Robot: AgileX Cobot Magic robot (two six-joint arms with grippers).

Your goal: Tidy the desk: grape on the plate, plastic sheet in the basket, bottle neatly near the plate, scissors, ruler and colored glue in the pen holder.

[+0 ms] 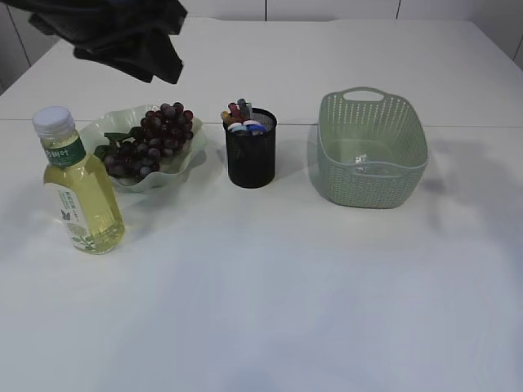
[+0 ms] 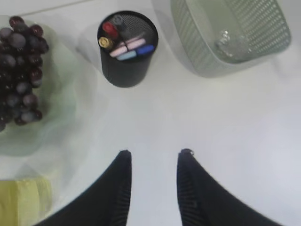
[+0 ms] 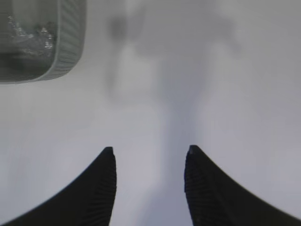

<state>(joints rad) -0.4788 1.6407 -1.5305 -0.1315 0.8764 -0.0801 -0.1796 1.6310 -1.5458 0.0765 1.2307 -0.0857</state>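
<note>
Purple grapes (image 1: 151,139) lie on the plate (image 1: 189,151), bottle (image 1: 78,184) just left, near side. Holder (image 1: 251,151) stands mid-table, basket (image 1: 372,151) right. Left gripper (image 2: 155,155) and right gripper (image 3: 148,153) hang parted, empty.

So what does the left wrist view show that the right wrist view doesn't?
Left wrist only: dark grapes on the pale green plate, the black mesh pen holder, the yellow bottle's edge and the open left pincer. Right wrist only: the open right pincer. Both: the green plastic basket holding crumpled clear plastic, and the white table.
</note>
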